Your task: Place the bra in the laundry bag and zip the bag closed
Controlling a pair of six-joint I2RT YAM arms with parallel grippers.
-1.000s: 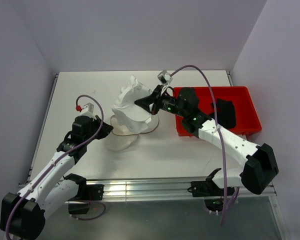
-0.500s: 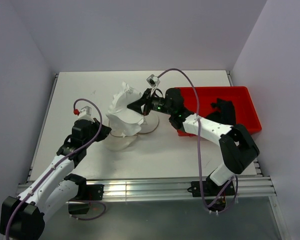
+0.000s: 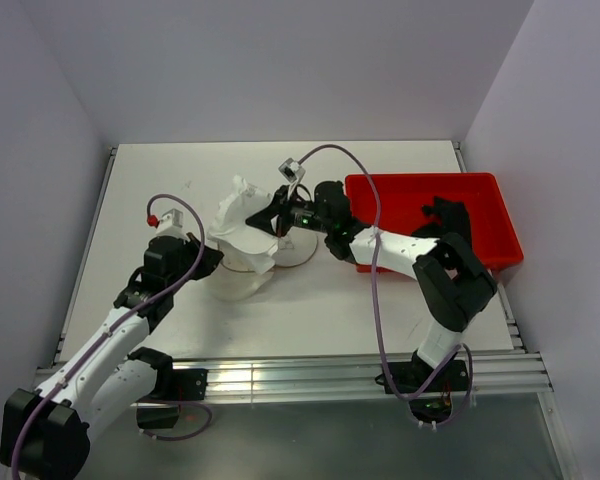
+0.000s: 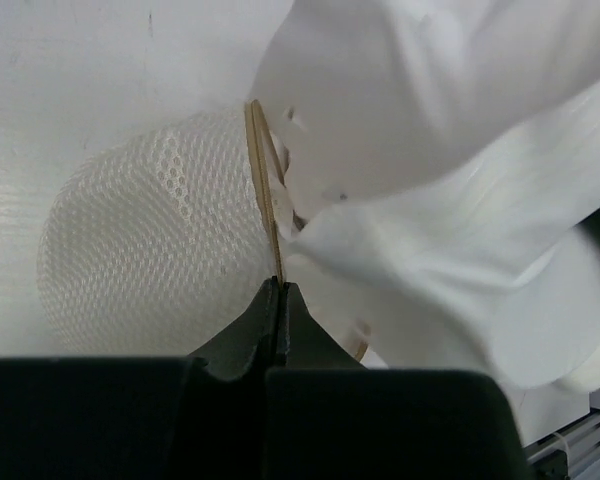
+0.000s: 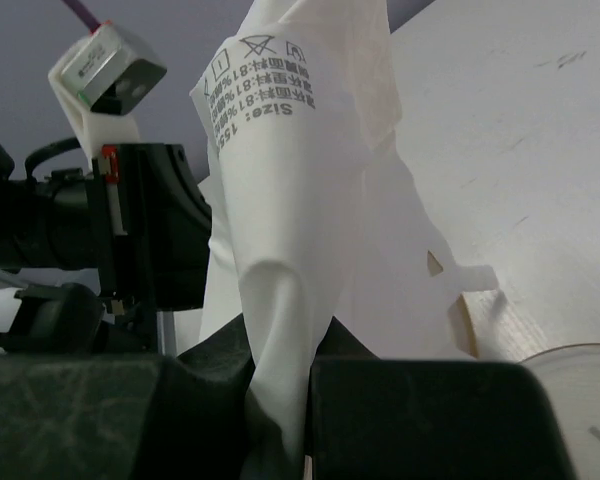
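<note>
Centre-left of the overhead view, my left gripper is pinched tight on the tan rim of the mesh laundry bag, with the white bra bunched over the bag's mouth. My right gripper clamps a fold of the bra. Its printed care label reads "Size:" and "81%" beside wash symbols, and I cannot read the other characters.

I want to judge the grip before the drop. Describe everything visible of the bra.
The bra is white, smooth soft fabric, bunched and folded. The right claw pinches it, raised over the open laundry bag. Printed care text and wash symbols show on it in the right wrist view. Its lower folds lie against the bag's tan rim.
</note>
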